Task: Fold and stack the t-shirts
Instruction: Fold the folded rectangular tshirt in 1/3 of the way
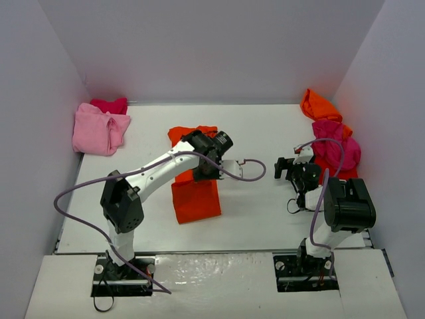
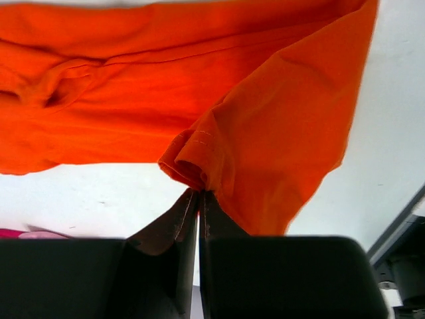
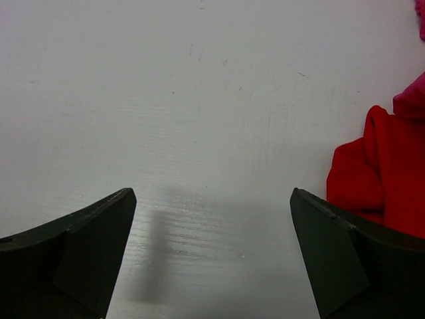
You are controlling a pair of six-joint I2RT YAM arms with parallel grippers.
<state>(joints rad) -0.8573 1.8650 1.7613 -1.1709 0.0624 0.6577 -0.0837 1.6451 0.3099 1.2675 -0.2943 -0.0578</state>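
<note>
An orange-red t-shirt [image 1: 196, 201] lies in the middle of the table, partly under my left arm. My left gripper [image 1: 207, 171] is shut on a hemmed edge of it. In the left wrist view the fingertips [image 2: 200, 193] pinch a bunched fold of the orange-red cloth [image 2: 133, 100], which spreads out beyond them. My right gripper [image 1: 285, 166] is open and empty over bare table. Its jaws stand wide apart in the right wrist view [image 3: 211, 194]. A red t-shirt [image 3: 385, 179] lies just to its right.
A heap at the right wall holds an orange tee [image 1: 319, 106], a magenta tee [image 1: 335, 143] and the red tee [image 1: 342, 171]. A light pink tee [image 1: 99, 131] with a magenta one [image 1: 109, 104] behind it lies at the back left. Walls close in three sides.
</note>
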